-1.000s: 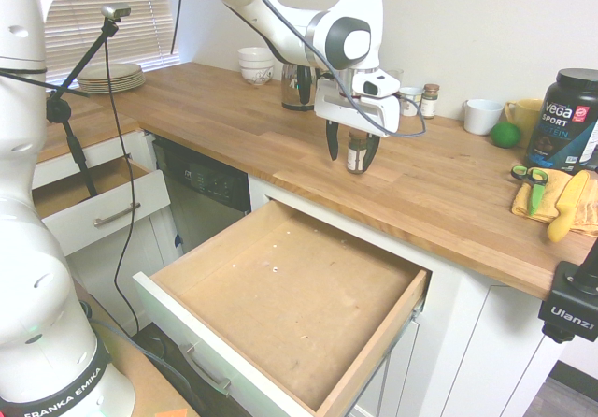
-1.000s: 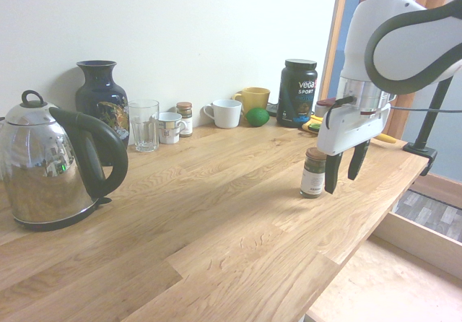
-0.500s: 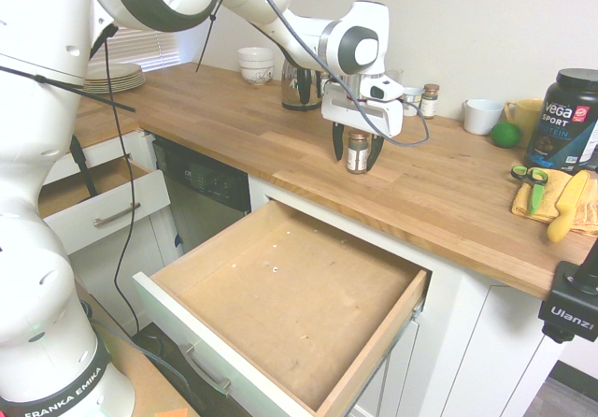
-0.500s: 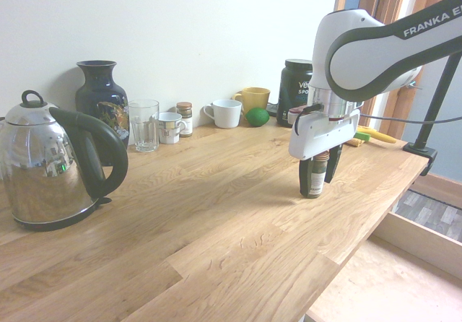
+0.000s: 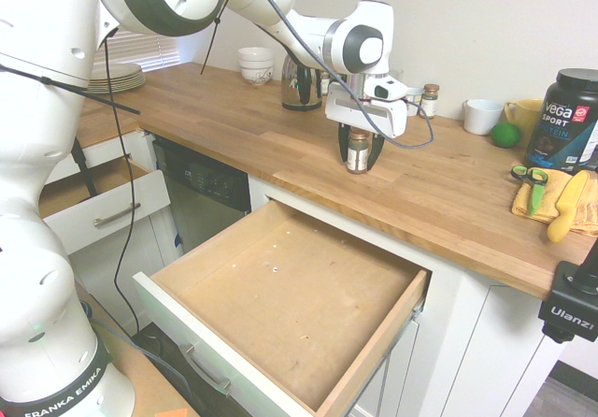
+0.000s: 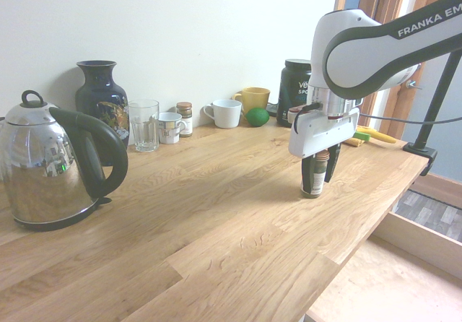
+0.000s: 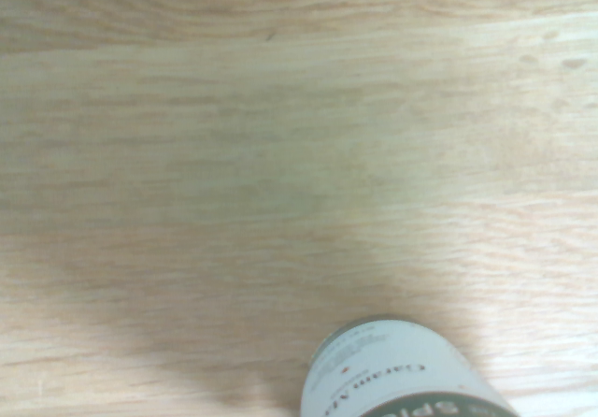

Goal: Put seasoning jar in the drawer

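Vs 1 s earlier: gripper [image 5: 359, 152] had slid a bit sideways along the counter, fingers now straddling the seasoning jar [image 5: 357, 151] instead of just beside it. Vs 0.5 s earlier: barely shifted, fingers still wide open around the glass. Jar stood upright on the wooden countertop [image 5: 234, 122], same spot throughout, set back from the front edge, not lifted. Fingers [image 6: 308, 176] flanked the jar [image 6: 315, 177] on both sides, still almost fully open, not yet gripping it. Wrist view: blurred pale label and rim of the jar [image 7: 397, 382] at bottom edge, rest just wood grain.

Drawer [image 5: 280, 295] pulled fully out below and in front of the jar, bare wooden bottom, white front w/ metal bar handle [image 5: 207, 372]. Smaller white-fronted drawer [image 5: 103, 213] also open further along, near the arm's base.

Around: steel kettle [image 6: 54, 167] at near end of counter, blue vase [image 6: 101, 98] behind it, clear glass [image 6: 144, 125], small white cup [image 6: 170, 128] and a 2nd brown-lidded jar [image 6: 185, 118] by the wall. White mug [image 6: 226, 112], yellow mug [image 6: 253, 99], green lime [image 6: 258, 116], black Vega tub [image 5: 566, 122] further on. Yellow cloth [image 5: 542, 197] w/ scissors [image 5: 530, 181] and banana [image 5: 568, 205] at far end. Stacked plates [image 5: 110, 77] and white bowls [image 5: 255, 64] near the window. Counter edge sat between jar and drawer; nothing else stood between them
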Controlling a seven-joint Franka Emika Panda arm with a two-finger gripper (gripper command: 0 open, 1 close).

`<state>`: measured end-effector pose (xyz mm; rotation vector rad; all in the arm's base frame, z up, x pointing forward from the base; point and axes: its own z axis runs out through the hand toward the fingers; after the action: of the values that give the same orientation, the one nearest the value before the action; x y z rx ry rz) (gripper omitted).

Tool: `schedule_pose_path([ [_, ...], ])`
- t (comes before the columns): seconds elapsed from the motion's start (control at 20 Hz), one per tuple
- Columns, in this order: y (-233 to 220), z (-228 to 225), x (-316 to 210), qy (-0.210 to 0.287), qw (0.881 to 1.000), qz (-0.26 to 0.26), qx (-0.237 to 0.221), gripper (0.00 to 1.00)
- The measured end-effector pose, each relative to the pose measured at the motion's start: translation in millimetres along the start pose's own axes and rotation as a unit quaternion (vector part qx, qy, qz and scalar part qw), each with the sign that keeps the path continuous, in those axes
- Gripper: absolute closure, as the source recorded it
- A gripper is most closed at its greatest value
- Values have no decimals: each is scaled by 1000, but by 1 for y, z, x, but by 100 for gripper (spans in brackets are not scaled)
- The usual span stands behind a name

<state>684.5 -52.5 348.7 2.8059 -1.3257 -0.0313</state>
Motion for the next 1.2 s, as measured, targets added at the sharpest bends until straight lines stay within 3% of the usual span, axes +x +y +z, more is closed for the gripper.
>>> schedule_pose_path([
  [0.85, -7, -1, -6, 1, 1000, -6, 0, 100],
  [1.2, 3, -31, -12, 12, 1000, -4, 13, 100],
])
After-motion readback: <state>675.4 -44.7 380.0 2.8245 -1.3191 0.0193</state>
